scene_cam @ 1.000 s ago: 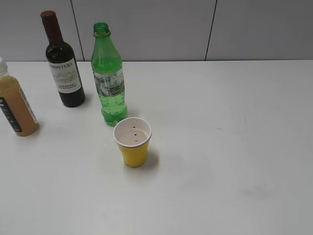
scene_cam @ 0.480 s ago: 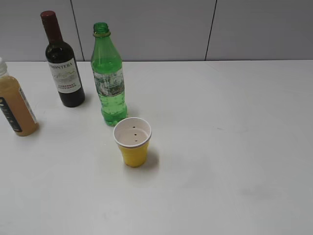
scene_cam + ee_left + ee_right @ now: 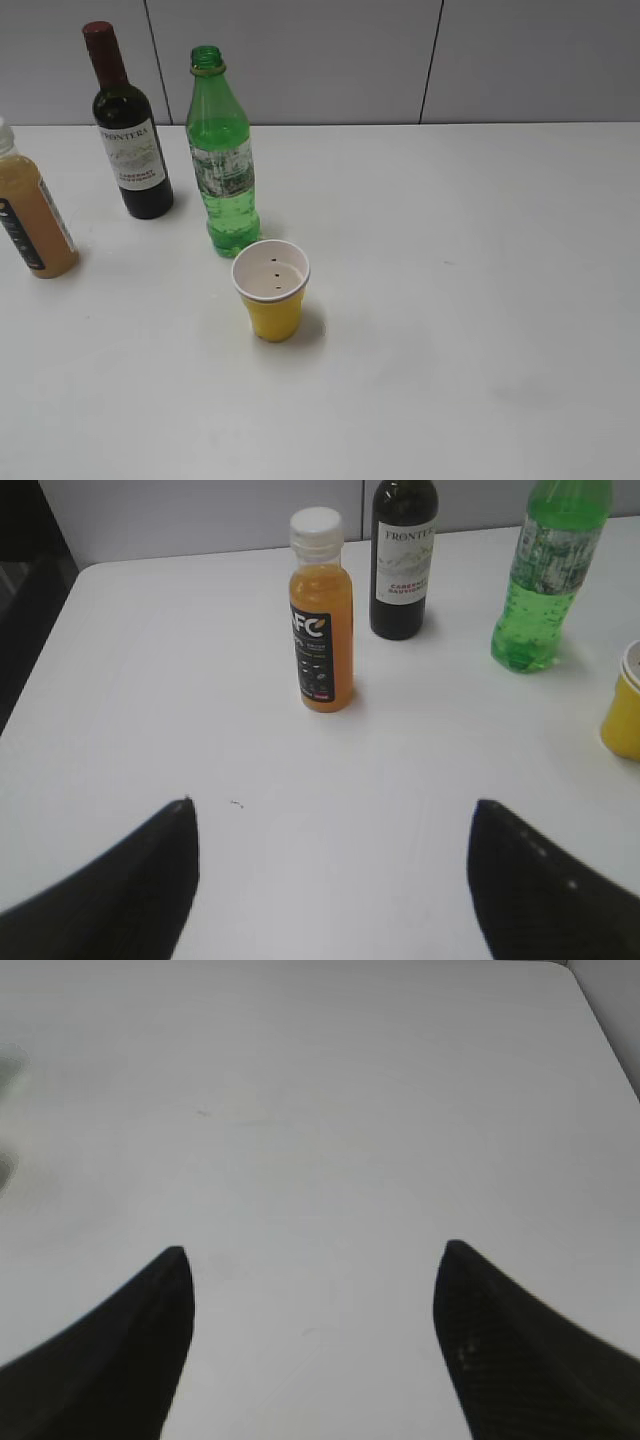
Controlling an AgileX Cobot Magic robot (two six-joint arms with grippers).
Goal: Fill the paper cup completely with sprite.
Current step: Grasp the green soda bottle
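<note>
The yellow paper cup (image 3: 271, 291) stands upright on the white table, its white inside marked with small dark dots and holding no liquid that I can see. Its edge shows at the right of the left wrist view (image 3: 625, 716). The green sprite bottle (image 3: 222, 160) stands uncapped just behind the cup, and also shows in the left wrist view (image 3: 543, 580). My left gripper (image 3: 333, 820) is open and empty above bare table, well short of the bottles. My right gripper (image 3: 313, 1260) is open and empty over bare table. Neither gripper shows in the exterior view.
A dark wine bottle with a red cap (image 3: 128, 130) stands left of the sprite bottle. A tan-orange juice bottle (image 3: 30, 205) stands at the far left and is nearest my left gripper (image 3: 321, 615). The table's right edge (image 3: 600, 1020) shows in the right wrist view.
</note>
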